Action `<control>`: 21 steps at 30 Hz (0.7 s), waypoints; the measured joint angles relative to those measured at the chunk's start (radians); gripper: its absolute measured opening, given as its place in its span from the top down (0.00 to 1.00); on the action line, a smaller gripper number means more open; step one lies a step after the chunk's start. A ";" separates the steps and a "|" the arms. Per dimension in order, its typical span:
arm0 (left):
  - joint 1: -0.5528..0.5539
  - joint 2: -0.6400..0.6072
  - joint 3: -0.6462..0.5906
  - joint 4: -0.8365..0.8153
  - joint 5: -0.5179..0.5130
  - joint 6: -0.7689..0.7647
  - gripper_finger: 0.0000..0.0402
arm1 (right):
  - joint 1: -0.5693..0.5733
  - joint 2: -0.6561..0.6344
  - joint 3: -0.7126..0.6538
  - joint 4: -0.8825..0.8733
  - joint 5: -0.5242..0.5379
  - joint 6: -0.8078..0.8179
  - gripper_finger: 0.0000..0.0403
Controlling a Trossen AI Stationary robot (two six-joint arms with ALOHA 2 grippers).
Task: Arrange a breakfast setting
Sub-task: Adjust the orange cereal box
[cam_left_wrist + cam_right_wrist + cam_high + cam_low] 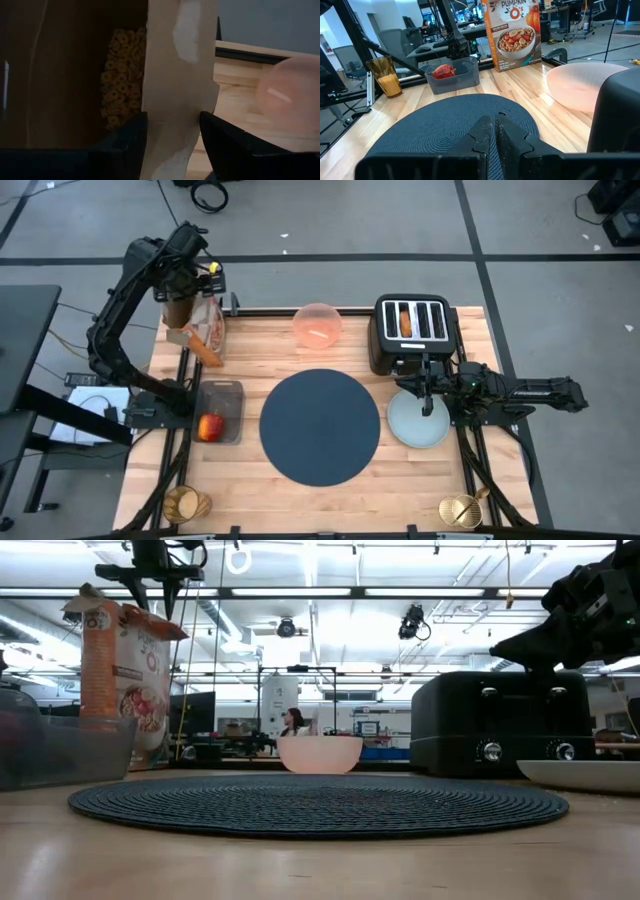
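The left gripper (192,288) hangs over the far left corner of the table, its two dark fingers (125,145) apart on either side of a torn brown flap of the open orange cereal box (200,330), inside which ring-shaped cereal shows. Whether the fingers actually press that flap cannot be told.

The right gripper (428,402) is near the right edge, above the pale blue-grey round plate (410,428), with its fingertips (492,135) drawn together and nothing between them.

The large round navy woven placemat (320,426) lies at the middle of the wooden table (330,500). The translucent pink bowl (317,325) stands at the middle of the far edge. Just beside the plate, toward the far right corner, stands the black four-slot toaster (413,330) with a browned bagel (404,321) in one slot. A red apple (210,426) sits in a clear grey plastic bin (221,395) near the left edge. An amber glass cup (186,505) stands at the near left corner, and a gold-coloured object (460,510) lies at the near right corner, too small to tell apart.
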 joint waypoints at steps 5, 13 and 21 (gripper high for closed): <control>-0.039 -0.024 0.000 0.083 -0.005 0.040 0.48 | 0.000 0.000 0.000 0.000 0.000 0.000 0.91; -0.061 -0.033 0.001 0.081 -0.177 -0.064 0.34 | 0.000 0.000 0.000 0.000 0.000 0.000 0.91; -0.061 0.034 -0.001 0.085 -0.122 -0.067 0.33 | 0.000 0.000 0.000 0.000 0.000 0.000 0.91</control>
